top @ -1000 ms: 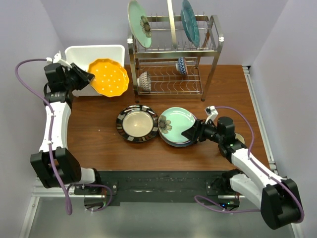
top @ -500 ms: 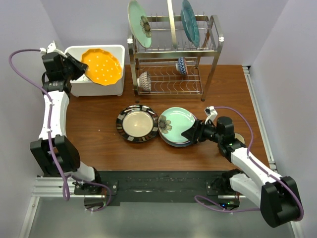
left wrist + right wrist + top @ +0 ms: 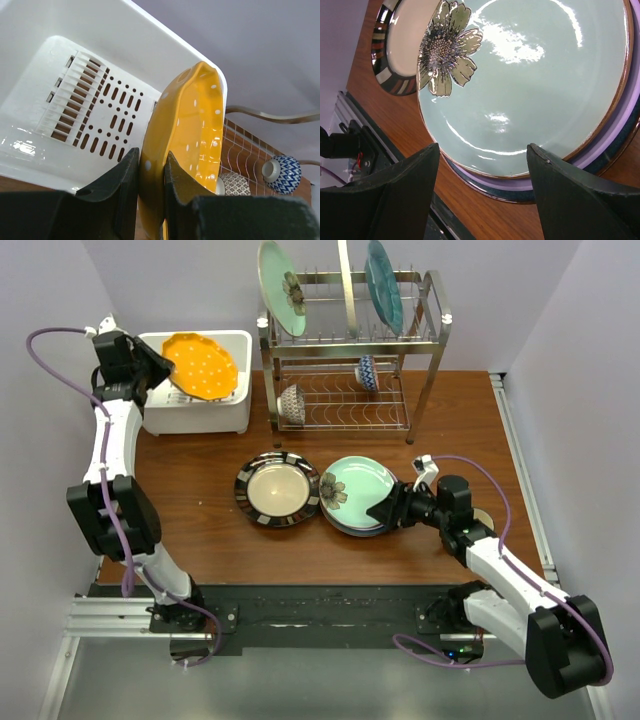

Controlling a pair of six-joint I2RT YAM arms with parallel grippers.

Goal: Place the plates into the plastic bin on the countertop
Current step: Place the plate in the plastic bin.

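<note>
The orange plate is held tilted over the plastic bin, its rim pinched between the closed left fingers. Its far edge is seen near the bin's right-hand rim, just beside the dish rack. The left arm is stretched far forward along the left wall, with the wrist turned inward over the bin's left edge. In the left wrist view the left fingers are shown clamped on the scalloped edge of the orange plate. The slotted floor of the plastic bin is seen below it there, while in the top view it is largely covered by the plate.

The right arm is bent low over the tabletop, with the right fingers spread wide at the near-right rim of the flower plate. The striped plate lies with its rim meeting that stack's left edge. In the right wrist view are a lavender plate and a dark blue plate revealed under the flower plate, beyond the parted right fingers.
</note>
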